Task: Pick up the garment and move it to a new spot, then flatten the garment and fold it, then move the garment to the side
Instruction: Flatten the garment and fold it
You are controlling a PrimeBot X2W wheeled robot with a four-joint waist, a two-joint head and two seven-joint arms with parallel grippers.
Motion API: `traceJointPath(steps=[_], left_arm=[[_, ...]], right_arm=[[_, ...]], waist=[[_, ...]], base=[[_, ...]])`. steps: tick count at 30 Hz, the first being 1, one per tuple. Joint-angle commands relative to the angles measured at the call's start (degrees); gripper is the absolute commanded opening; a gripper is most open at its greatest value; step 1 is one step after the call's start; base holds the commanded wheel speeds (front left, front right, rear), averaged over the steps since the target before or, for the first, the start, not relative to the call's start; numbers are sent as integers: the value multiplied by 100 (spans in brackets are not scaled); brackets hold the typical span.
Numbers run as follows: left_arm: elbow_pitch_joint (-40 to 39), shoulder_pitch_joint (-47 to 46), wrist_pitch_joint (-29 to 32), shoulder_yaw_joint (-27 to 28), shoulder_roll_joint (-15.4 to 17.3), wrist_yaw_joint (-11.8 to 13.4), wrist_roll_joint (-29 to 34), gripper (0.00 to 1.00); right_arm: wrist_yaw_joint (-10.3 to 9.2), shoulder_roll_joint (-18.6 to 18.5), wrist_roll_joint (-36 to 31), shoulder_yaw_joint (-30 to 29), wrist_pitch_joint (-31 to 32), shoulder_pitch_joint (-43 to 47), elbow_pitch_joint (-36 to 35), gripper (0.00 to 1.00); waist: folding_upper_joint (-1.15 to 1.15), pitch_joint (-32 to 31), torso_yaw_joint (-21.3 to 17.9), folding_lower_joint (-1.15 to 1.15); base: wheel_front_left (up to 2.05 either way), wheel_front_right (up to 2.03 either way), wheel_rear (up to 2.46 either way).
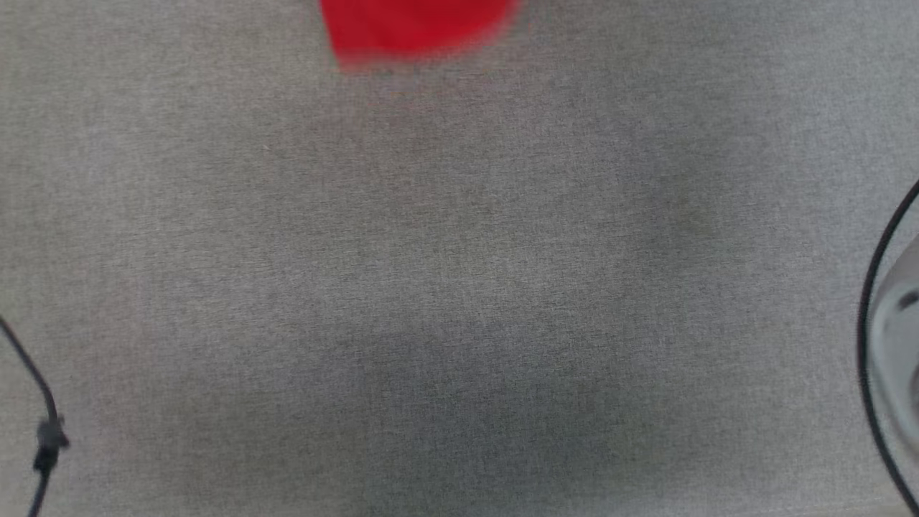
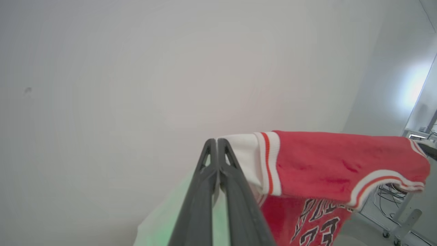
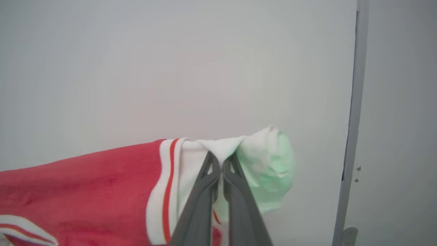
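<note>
White wall (image 2: 136, 68), garment (image 2: 324, 164) pinched by both jaws

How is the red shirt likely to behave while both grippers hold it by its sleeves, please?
Probably floppy: the garment drapes between the left gripper and right gripper. Likely light, since fingertip pinches on its white sleeve ends carry it.

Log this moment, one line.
state: garment held up, spread between claws | left claw: shut on white sleeve end | right claw: shut on white sleeve end
</note>
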Motion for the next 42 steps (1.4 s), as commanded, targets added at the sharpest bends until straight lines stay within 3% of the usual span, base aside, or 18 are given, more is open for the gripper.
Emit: traceJointPath(steps=[1, 5, 9, 14, 18, 23, 30, 35, 42], left_arm=[[181, -268, -58, 82, 7, 15, 23, 0], [423, -553, -105, 252, -189, 15, -138, 0], [194, -55, -56, 104, -147, 15, -351, 0], [-476, 772, -44, -227, 155, 15, -603, 0], [-1315, 1875, -82, -502, 668, 15, -826, 0], [-2073, 3311, -129, -661, 1112, 15, -914, 0], [-2751, 5134, -133, -557, 1308, 15, -407, 0], [-3203, 6343, -134, -273, 1403, 15, -159, 0], [-3698, 7763, -134, 317, 1614, 15, 18, 0]], right_arm=[[-6, -21, -36, -57, -186, -239, 242, 0], [-11, -28, -162, -201, -614, -657, 894, 0], [-10, -23, -296, -232, -807, -456, 1408, 0], [-10, -21, -202, 43, -877, 199, 1636, 0], [-9, -75, 39, 475, -744, 1161, 1478, 0], [-9, -325, 570, 965, -434, 2662, 798, 0], [-9, -756, 1263, 1397, 376, 4900, -804, 0], [-9, -1034, 1644, 1376, 1052, 6291, -2021, 0], [-9, -1225, 1741, 1189, 1835, 7613, -3158, 0]], waist=[[0, 5, -16, 0], [0, -46, -18, 0], [0, -137, -11, 0], [0, -263, -68, 0], [0, -383, -81, 0], [0, -598, -51, 0], [0, -883, 31, 0], [0, -1099, 54, 0], [0, -1219, 139, 0]], base=[[0, 0, 0], [0, 0, 0], [0, 0, 0], [0, 0, 0], [0, 0, 0], [0, 0, 0], [0, 0, 0], [0, 0, 0], [0, 0, 0]])
